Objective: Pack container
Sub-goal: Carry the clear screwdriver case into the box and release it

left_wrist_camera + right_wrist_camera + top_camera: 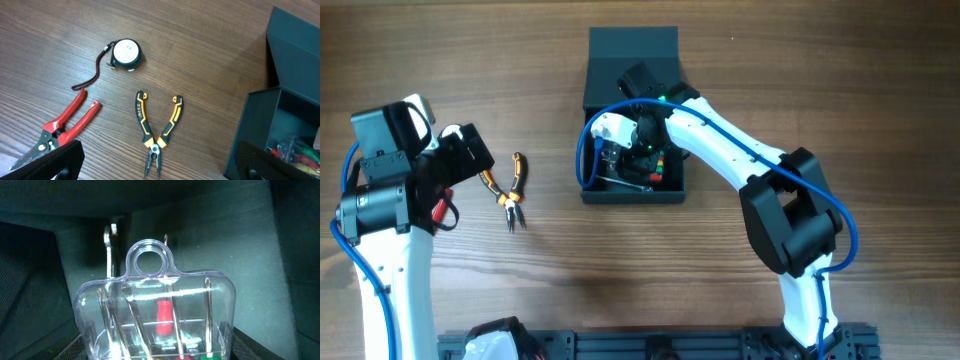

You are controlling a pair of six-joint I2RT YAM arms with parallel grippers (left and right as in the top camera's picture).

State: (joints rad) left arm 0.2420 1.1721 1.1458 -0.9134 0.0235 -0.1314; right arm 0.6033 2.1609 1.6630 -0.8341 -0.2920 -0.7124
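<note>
The dark teal-grey container [632, 196] stands open at the table's middle back, its lid [632, 48] folded away. My right gripper [640, 150] reaches inside it, shut on a clear plastic case of screwdrivers [155, 305]; in the right wrist view the gripper [157, 352] has the container's floor behind it. A metal wrench [109, 250] lies inside the container. My left gripper [470, 160] hangs open and empty above the orange-and-black pliers [156, 125], which also show in the overhead view [513, 190]. The container's corner [250, 130] is at the left wrist view's right.
Red-handled snips [70, 120] lie left of the pliers. A black-and-white tape measure [125, 53] with a dark strap lies beyond them. A black rail [650, 345] runs along the table's front edge.
</note>
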